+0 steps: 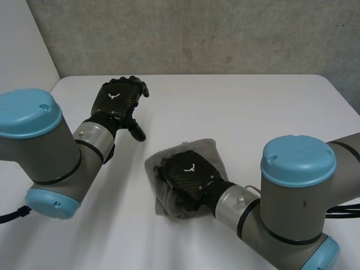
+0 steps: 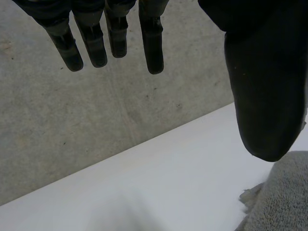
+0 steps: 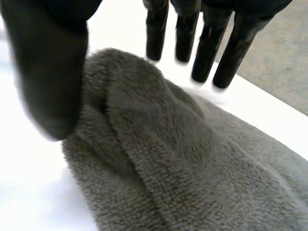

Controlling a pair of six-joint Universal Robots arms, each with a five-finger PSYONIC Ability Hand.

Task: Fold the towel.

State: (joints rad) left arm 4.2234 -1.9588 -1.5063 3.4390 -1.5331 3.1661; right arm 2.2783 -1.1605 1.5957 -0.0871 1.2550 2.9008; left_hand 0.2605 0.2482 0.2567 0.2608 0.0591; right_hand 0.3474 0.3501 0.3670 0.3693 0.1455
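Note:
The grey towel point(image 1: 209, 156) lies folded into a small thick bundle on the white table point(image 1: 242, 112), near the middle front. My right hand point(image 1: 188, 173) hovers over it, palm down. In the right wrist view the towel point(image 3: 183, 159) bulges under the palm, and the right hand's fingers point(image 3: 207, 48) are straight and spread, with the thumb point(image 3: 48, 72) apart at the bundle's side, gripping nothing. My left hand point(image 1: 119, 101) is raised over the table to the left of the towel. Its fingers point(image 2: 151, 43) are straight and empty, and a towel edge point(image 2: 284, 192) lies beyond its thumb.
A grey concrete wall point(image 1: 197, 34) stands behind the table's far edge. Bare white tabletop point(image 2: 168, 183) surrounds the towel on all sides. Both grey arms with light-blue caps reach in from the front corners.

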